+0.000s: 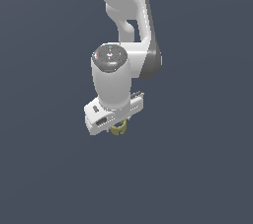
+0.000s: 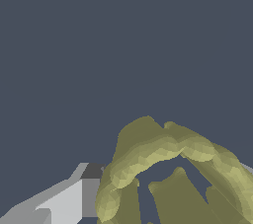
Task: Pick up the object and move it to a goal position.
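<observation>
- Arm (image 1: 123, 20): the white Panda arm reaches down through the middle of the exterior view, wrist vertical, so that the end effector (image 1: 117, 125) points straight down over the object.
- Object (image 1: 118, 129): a small olive-yellow ring-like cylinder, seen just under the white hand body in the exterior view; only its lower part shows, the rest being hidden by the hand.
- Wrist view: the object (image 2: 168, 151) fills the lower part of the picture, its rim and notched edge very near the camera; one grey-white finger (image 2: 64, 201) lies just beside its outer wall.
- End effector state: the fingers bracket the ring closely (the second finger barely shows), and the object sits between them; whether the pads actually press on it cannot be told from these pictures.
- Bench (image 1: 44, 168): a plain dark blue-grey surface; no goal marker is visible in either view.
- Judged stage: the grasp itself, at or near closure; carrying to the goal appears not yet done.
</observation>
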`<act>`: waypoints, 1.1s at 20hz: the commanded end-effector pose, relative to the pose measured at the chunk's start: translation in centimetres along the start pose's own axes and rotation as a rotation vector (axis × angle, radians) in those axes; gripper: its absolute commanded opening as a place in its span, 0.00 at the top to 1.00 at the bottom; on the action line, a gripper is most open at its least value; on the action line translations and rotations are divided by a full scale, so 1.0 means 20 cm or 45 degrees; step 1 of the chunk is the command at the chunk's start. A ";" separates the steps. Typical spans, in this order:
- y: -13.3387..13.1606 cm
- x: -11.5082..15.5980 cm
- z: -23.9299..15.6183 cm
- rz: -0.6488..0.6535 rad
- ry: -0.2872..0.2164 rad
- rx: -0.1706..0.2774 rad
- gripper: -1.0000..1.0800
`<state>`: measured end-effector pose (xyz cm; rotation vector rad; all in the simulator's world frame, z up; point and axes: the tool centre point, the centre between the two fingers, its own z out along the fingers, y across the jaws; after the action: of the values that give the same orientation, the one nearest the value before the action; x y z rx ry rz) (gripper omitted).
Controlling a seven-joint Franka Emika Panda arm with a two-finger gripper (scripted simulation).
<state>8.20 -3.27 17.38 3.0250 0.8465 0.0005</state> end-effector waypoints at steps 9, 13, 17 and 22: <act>0.32 -0.27 -0.47 -0.001 0.001 0.002 1.00; 0.44 -0.36 -0.64 -0.001 0.001 0.002 1.00; 0.56 -0.45 -0.80 -0.001 0.001 0.002 1.00; 0.67 -0.52 -0.95 -0.001 0.000 0.001 1.00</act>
<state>6.21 -19.39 35.54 3.0253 0.8454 0.0024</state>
